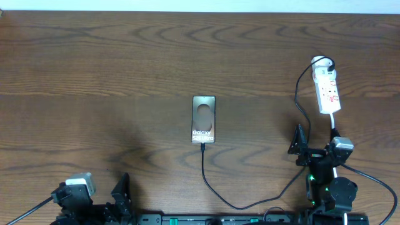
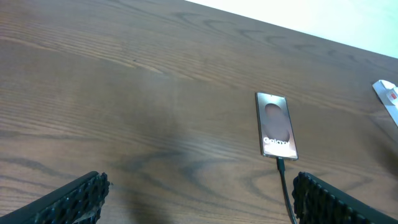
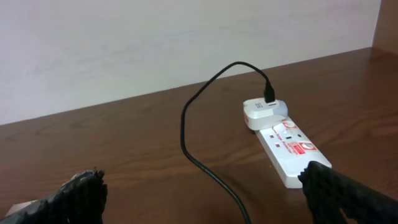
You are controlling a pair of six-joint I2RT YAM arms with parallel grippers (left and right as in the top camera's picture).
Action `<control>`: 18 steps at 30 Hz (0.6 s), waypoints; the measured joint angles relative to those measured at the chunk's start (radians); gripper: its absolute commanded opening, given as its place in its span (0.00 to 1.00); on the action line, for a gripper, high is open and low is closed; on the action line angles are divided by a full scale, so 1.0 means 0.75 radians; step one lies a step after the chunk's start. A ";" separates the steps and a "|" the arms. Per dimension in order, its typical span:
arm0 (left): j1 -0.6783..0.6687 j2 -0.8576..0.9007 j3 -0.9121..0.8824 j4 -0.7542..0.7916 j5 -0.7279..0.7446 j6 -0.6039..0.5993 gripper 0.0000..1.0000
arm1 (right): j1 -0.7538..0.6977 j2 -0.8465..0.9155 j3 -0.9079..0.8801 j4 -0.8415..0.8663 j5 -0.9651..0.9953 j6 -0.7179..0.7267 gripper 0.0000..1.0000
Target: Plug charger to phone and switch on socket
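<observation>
Entering the phone overhead, the charger shows its socket end clearest from the right wrist; left tool and right tool gape empty.

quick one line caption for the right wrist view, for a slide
White power strip with a white adapter at its end, black charger cable looping across the wooden table, open fingers below.

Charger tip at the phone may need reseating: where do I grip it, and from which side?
Probably grip the charger at its plug tip, at the phone's near edge. Come from above with the open left gripper, jaws straddling it sideways: it lies flat, running straight toward the robot.
</observation>
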 measured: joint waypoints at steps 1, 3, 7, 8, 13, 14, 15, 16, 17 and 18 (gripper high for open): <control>0.000 0.000 0.000 0.000 -0.001 0.000 0.96 | 0.000 0.007 0.000 0.000 0.000 -0.002 0.99; 0.000 0.000 0.000 0.000 0.000 0.000 0.96 | 0.000 0.016 0.000 -0.001 0.001 -0.002 0.99; 0.000 0.000 0.000 0.000 -0.001 0.000 0.96 | 0.000 0.018 0.000 -0.001 0.001 -0.003 0.99; 0.000 0.000 0.000 0.000 0.000 0.000 0.96 | 0.000 0.018 0.000 -0.001 0.001 -0.003 0.99; 0.000 0.000 0.000 0.000 -0.001 0.000 0.96 | 0.000 0.018 0.000 -0.001 0.002 -0.003 0.99; 0.000 0.000 0.000 0.000 0.000 0.000 0.96 | 0.000 0.018 0.000 -0.001 0.002 -0.003 0.99; 0.000 0.000 0.000 0.000 -0.001 0.000 0.96 | 0.000 0.018 0.000 -0.001 0.002 -0.003 0.99; 0.000 0.000 0.000 0.000 -0.001 0.000 0.96 | 0.000 0.018 0.000 -0.001 0.002 -0.003 0.99; 0.000 0.000 0.000 0.000 -0.001 0.000 0.96 | 0.000 0.018 0.000 -0.001 0.002 -0.003 0.99; 0.000 0.000 0.000 0.000 0.000 0.000 0.96 | 0.000 0.018 0.000 -0.001 0.002 -0.003 0.99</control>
